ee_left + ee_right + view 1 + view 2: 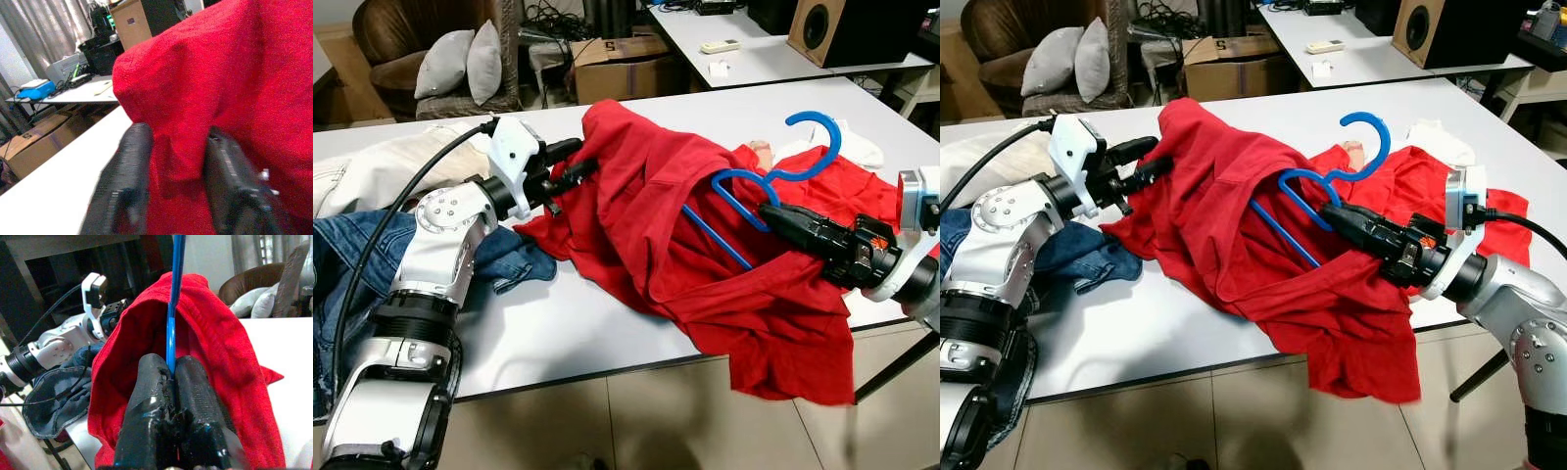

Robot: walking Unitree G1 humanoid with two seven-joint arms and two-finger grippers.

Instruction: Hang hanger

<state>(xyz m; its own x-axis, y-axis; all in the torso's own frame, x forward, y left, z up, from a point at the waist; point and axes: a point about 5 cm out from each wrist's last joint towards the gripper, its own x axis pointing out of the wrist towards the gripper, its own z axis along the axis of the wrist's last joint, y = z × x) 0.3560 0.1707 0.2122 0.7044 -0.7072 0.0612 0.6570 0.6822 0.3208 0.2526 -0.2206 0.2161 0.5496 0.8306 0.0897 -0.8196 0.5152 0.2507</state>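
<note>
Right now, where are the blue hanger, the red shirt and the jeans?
blue hanger (815, 122), left eye view, top of its hook.
red shirt (636, 206), left eye view, its raised middle fold.
jeans (514, 262), left eye view, edge beside the shirt.

Cluttered room, white worktop (607, 343) in front, beige tiled floor (636, 421) below.

Behind: brown wicker armchair (391, 44) with two grey cushions (460, 61); cardboard box (622, 64) on the floor; second white table (754, 49) carrying a remote (720, 46) and a wood-faced speaker (818, 29). Grey curtains (54, 34) in the left wrist view.
</note>
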